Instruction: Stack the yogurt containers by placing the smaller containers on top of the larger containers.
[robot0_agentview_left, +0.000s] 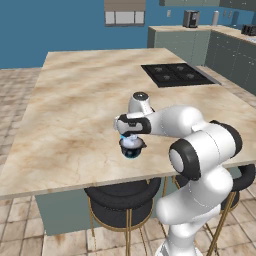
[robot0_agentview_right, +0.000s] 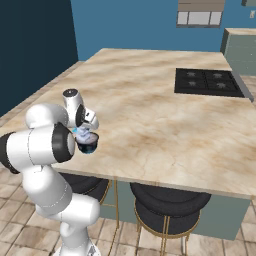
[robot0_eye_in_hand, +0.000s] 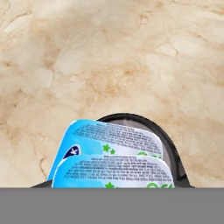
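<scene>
Left base view: a white robot arm reaches from the lower right over a large marble island counter (robot0_agentview_left: 75, 115). Its gripper (robot0_agentview_left: 131, 137) points straight down near the counter's front edge, directly above a squat dark cup (robot0_agentview_left: 132, 149), the larger yogurt container. Two small pale-blue cups (robot0_agentview_left: 130, 140), one above the other, sit between the hand and the dark cup's rim, apparently lined up for stacking. A black cooktop (robot0_agentview_left: 177, 74) lies well apart at the far end, and a dark stool (robot0_agentview_left: 120, 197) stands under the counter edge.

Right base view: the same gripper (robot0_agentview_right: 84, 132) hangs over the dark cup (robot0_agentview_right: 88, 145), with the pale-blue cups (robot0_agentview_right: 83, 134) at its mouth. The fingers are hidden by the hand, so whether they clamp a cup cannot be told here.

Hand view: the small cups' blue printed lids sit close under the camera, with the dark cup's rim (robot0_eye_in_hand: 168, 144) curving behind it. The fingertips are hidden; a grip seems likely, but I cannot tell.
</scene>
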